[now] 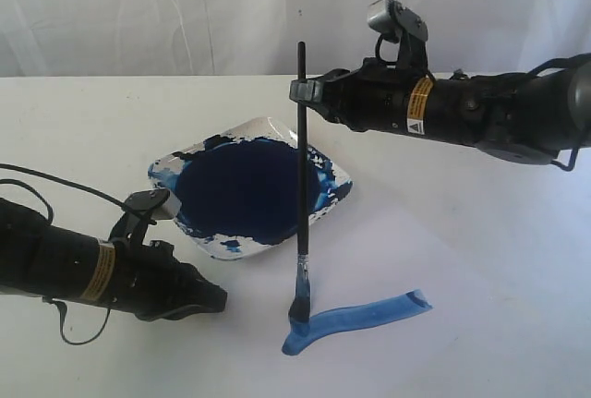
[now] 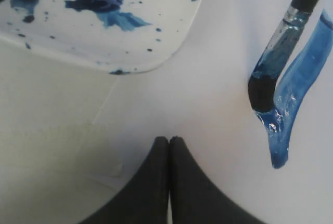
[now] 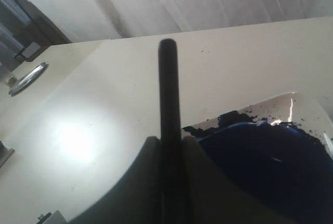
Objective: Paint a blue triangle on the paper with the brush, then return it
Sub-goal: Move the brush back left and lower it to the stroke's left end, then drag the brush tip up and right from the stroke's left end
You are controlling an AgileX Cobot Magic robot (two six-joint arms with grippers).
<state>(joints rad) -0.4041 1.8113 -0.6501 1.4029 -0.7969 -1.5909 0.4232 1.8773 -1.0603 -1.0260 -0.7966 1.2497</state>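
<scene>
The brush [image 1: 301,167] stands almost upright, its black handle [image 3: 168,94] pinched near the top by my right gripper [image 1: 303,91], which is shut on it. Its blue bristles [image 2: 261,91] touch the paper [image 1: 443,250] at the near-left end of a single light-blue stroke [image 1: 369,314]; that stroke is all that shows of the blue triangle. My left gripper [image 2: 169,140] is shut with nothing in it, held low over the paper's near-left part beside the dish. The stroke [image 2: 291,99] lies just to its right.
A white dish [image 1: 337,179] holding a dark navy paint pool [image 1: 245,190] sits behind the brush, its spattered rim [image 2: 104,31] close to the left gripper. A round metal fitting [image 3: 26,78] sits at the table's edge.
</scene>
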